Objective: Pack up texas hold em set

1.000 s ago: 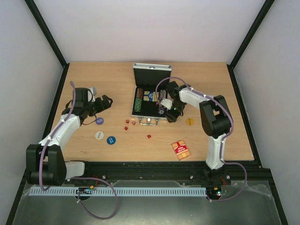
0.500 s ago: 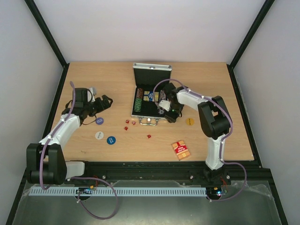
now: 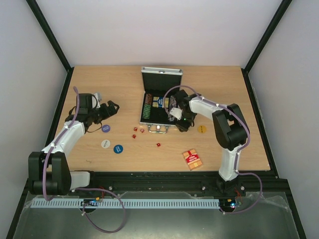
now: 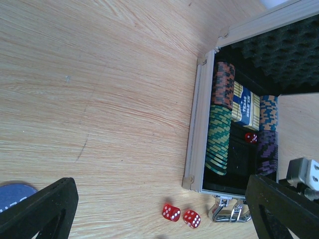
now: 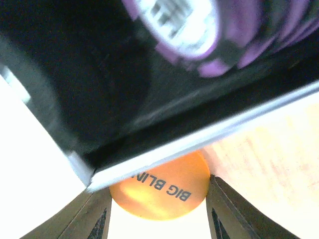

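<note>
The silver case [image 3: 145, 107] lies open with chip rows and a blue deck inside; it also shows in the left wrist view [image 4: 197, 124] with one red die [image 4: 250, 137] in it. My right gripper [image 3: 180, 122] hangs over the case's near right corner, fingers apart and empty [image 5: 157, 211]. Between them, beyond the rim, I see the orange "BIG BLIND" disc [image 5: 159, 191], which lies on the table [image 3: 201, 129]. My left gripper [image 3: 108, 110] is wide open and empty [image 4: 159, 219]. Two dice [image 4: 171, 212] lie by the case handle [image 4: 227, 211].
A purple disc [image 3: 105, 128], a white disc [image 3: 105, 144] and a blue disc [image 3: 118, 148] lie near the left arm. Several red dice [image 3: 135, 129] lie in front of the case, one farther out [image 3: 158, 145]. The red card deck [image 3: 192, 159] lies near the front right.
My right gripper has shifted slightly over the case's right side. The left arm and the loose pieces on the table have not moved.
</note>
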